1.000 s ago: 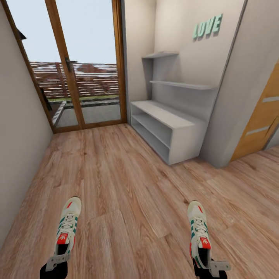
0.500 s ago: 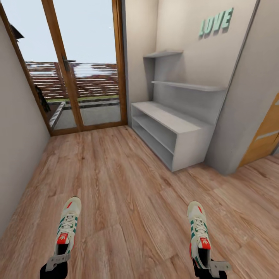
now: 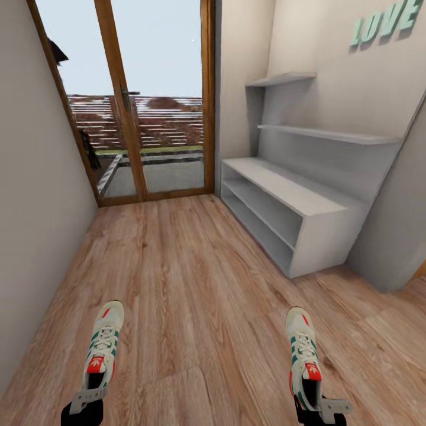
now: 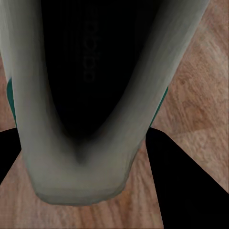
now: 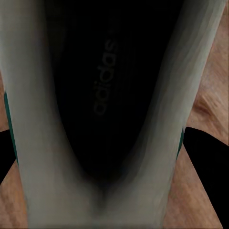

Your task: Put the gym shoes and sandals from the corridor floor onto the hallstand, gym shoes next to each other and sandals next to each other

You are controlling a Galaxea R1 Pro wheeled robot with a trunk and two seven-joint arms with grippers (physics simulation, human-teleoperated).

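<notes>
I have one gym shoe (image 3: 103, 346) clamped in the left jaws, the other (image 3: 303, 350) in the right. Carrying step; next, approach the hallstand (image 3: 296, 204) ahead-right.

This is the entry corridor of a home. A wood-framed glass door (image 3: 157, 100) closes the far end, with a fence and open sky showing through its panes. Light wood-grain plank flooring (image 3: 195, 284) runs between plain pale walls. A pale grey shoe rack (image 3: 296, 207) with staggered shelves stands along one wall, under mint letters spelling LOVE (image 3: 387, 23).
</notes>
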